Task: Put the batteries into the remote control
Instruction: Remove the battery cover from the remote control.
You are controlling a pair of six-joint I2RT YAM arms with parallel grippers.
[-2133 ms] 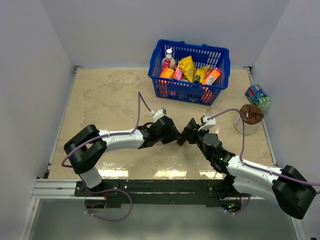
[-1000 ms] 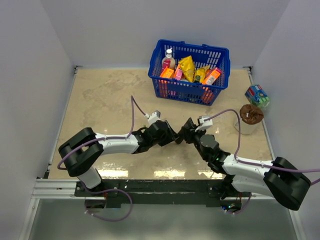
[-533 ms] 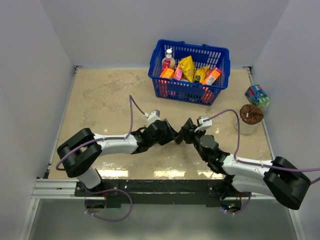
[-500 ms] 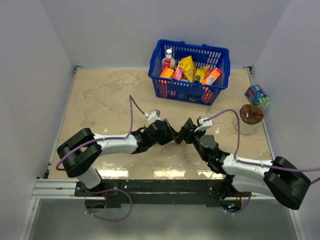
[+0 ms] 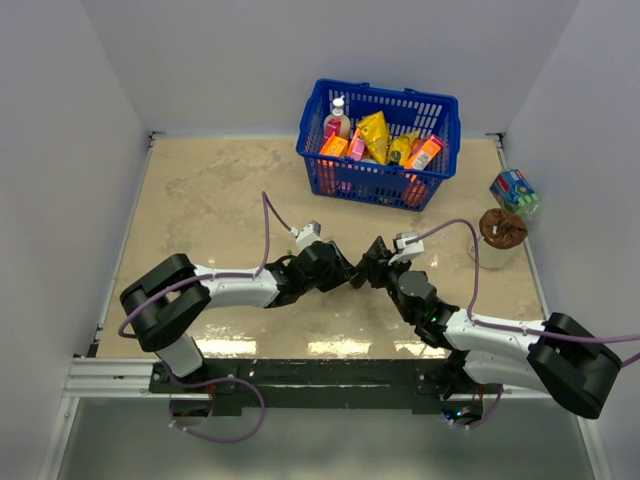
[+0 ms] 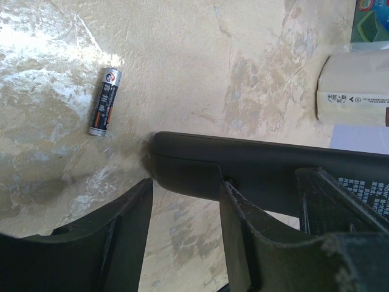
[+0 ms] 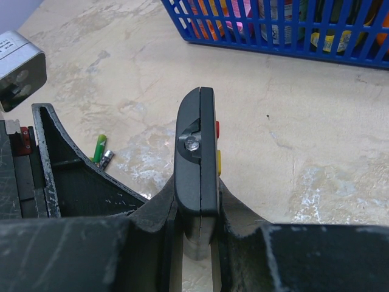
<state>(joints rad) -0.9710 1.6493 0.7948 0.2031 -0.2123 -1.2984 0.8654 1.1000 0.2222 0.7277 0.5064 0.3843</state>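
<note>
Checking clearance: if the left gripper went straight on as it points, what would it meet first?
Probably the remote control, its end crossing just ahead of the open left gripper; the battery lies farther, aside.

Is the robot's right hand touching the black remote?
Touching. The right wrist view shows the remote control standing on edge, pinched in the right hand, its two fingers pressed against both sides with no gap.

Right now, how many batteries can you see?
2. A green battery and a darker battery lie close together on the table, left of the remote control in the right wrist view. Others may be hidden.
</note>
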